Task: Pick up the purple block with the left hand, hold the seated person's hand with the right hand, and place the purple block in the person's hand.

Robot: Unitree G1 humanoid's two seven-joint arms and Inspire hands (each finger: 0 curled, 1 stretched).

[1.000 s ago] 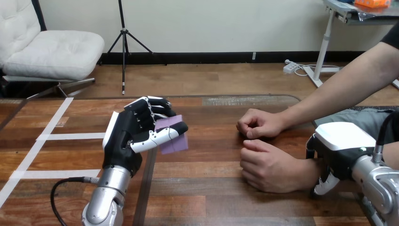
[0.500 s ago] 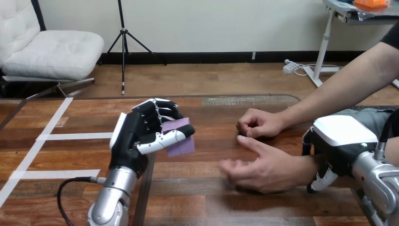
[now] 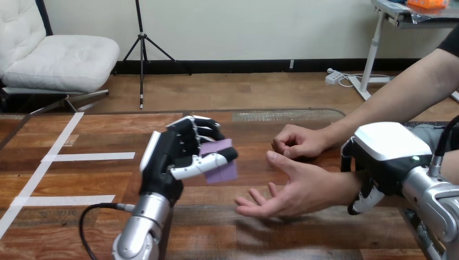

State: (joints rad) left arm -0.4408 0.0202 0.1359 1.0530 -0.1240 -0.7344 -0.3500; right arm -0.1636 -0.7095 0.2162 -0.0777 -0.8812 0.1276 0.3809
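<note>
1. Purple block (image 3: pixel 223 172): held in the left hand (image 3: pixel 172 158), lifted off the worktop (image 3: pixel 81 181), near the middle of the head view.
2. Left hand fingers (image 3: pixel 194 131) are curled over the block's far side and the thumb lies across its near face. The block is pinched between them, with its lower edge and one upper corner showing.
3. Person's open hand (image 3: pixel 295 189): palm up, fingers spread and pointing toward the block. It lies just right of the block and lower, and does not touch it.
4. Right hand (image 3: pixel 387 143): sits over the person's wrist (image 3: pixel 340 183) with its white back shell upward. One finger (image 3: pixel 361 201) curls down round the near side of the wrist, and a black part shows at the far side, so the hand is closed round the wrist.
5. Person's other hand (image 3: pixel 295 142): a loose fist resting on the worktop just beyond the open hand.
6. White tape strips (image 3: pixel 92 156) lie on the worktop at the left, one ending close beside the left hand in the view.
</note>
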